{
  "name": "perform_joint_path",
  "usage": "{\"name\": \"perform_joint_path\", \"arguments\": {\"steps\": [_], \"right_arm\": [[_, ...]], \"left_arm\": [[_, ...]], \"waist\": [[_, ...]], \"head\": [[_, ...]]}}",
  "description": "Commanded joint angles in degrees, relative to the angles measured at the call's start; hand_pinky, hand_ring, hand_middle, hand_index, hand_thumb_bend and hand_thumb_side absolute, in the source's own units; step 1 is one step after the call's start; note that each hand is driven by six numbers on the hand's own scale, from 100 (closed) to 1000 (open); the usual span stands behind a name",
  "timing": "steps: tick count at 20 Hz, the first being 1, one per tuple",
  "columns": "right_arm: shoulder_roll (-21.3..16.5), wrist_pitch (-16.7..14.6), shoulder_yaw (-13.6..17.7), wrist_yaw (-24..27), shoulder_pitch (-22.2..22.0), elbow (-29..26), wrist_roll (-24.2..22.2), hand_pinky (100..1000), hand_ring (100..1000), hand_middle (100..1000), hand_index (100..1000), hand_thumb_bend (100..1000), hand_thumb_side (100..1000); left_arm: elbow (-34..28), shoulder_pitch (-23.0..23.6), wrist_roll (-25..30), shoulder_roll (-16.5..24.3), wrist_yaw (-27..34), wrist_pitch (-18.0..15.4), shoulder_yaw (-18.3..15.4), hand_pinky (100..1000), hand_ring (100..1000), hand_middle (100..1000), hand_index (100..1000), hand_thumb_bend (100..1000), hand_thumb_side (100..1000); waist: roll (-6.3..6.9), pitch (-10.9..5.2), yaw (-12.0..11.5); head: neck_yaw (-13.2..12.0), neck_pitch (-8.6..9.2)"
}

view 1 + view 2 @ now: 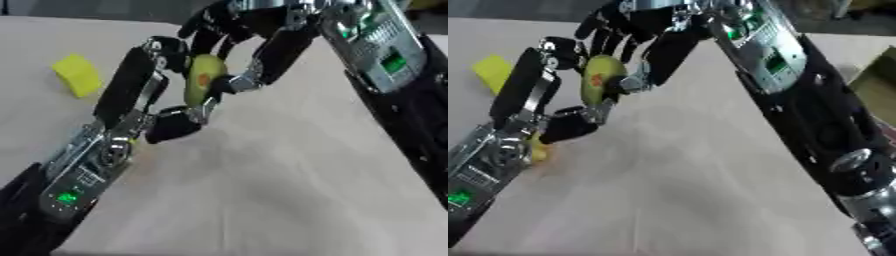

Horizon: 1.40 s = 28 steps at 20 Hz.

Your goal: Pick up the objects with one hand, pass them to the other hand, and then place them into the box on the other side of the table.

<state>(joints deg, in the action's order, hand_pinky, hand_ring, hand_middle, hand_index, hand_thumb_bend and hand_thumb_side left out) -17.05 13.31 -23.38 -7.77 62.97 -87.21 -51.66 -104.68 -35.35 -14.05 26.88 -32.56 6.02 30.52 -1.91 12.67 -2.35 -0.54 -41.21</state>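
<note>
- We take the green-yellow fruit [203, 79] as our landmark: an elongated piece with a small orange mark on its side, held upright above the pale bench [289, 190], in the upper middle of both views.
- Our left hand [166, 107] comes up from the lower left of the fruit; its fingers and thumb curl round the fruit's lower half and left side, so this hand is gripping it.
- Our right hand [254, 50] reaches in from above and to the right of the fruit. Its dark fingers spread behind the fruit's top, and one finger with a silver joint meets the fruit's right side near the orange mark. We cannot tell whether this hand is actually clasping the fruit or only touching it.
- The fruit sits between the two hands, in contact with both, and clear of the bench surface.
- To the left of the fruit, well apart from it, a yellow block [77, 74] lies on the bench.
- Below the fruit and to its left, just beside the left wrist in the right eye view, a small yellow piece [538, 151] shows on the bench; we cannot make out what it is.
- Far to the right of the fruit, at the right edge of the right eye view, we see an olive-brown shape [878, 85] partly hidden behind the right arm; it may be a box, but we cannot tell.
</note>
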Motion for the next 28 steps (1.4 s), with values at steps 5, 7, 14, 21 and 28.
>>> {"name": "perform_joint_path", "arguments": {"steps": [5,7,14,21,28], "right_arm": [[-1.02,0.1,-1.05,-1.06,1.52,0.98,-0.31,760,811,729,896,258,100],[-1.01,-0.11,-1.33,-1.28,1.54,1.47,-0.31,754,803,698,875,251,100],[-0.88,-0.53,-1.02,-1.71,1.67,2.25,-0.31,741,810,531,728,242,118],[-0.57,1.05,0.6,-1.03,1.77,1.49,-0.31,698,755,445,625,217,107],[-0.67,2.95,1.91,-0.94,1.79,0.72,-0.31,665,713,400,557,100,100]], "left_arm": [[-2.32,-1.15,0.68,1.27,-1.75,-0.27,-0.99,507,464,362,331,100,277],[-2.54,-1.11,0.75,1.34,-2.0,-0.21,-1.04,506,463,362,332,100,276],[-2.87,-1.06,0.58,1.25,-2.85,0.27,-1.37,506,463,362,333,100,271],[-2.66,-1.07,0.02,0.74,-4.23,1.12,-1.63,505,463,364,346,100,268],[-2.7,-0.86,-2.08,0.45,-5.02,2.76,-2.02,507,466,371,374,100,281]], "waist": [[-0.9,-1.04,-0.26],[-0.91,-1.02,-0.33],[-0.93,-0.99,-0.37],[-1.0,-0.93,-0.43],[-0.95,-1.03,-0.54]], "head": [[-0.15,0.19],[-0.13,0.26],[0.1,0.41],[0.23,0.63],[0.12,1.2]]}}
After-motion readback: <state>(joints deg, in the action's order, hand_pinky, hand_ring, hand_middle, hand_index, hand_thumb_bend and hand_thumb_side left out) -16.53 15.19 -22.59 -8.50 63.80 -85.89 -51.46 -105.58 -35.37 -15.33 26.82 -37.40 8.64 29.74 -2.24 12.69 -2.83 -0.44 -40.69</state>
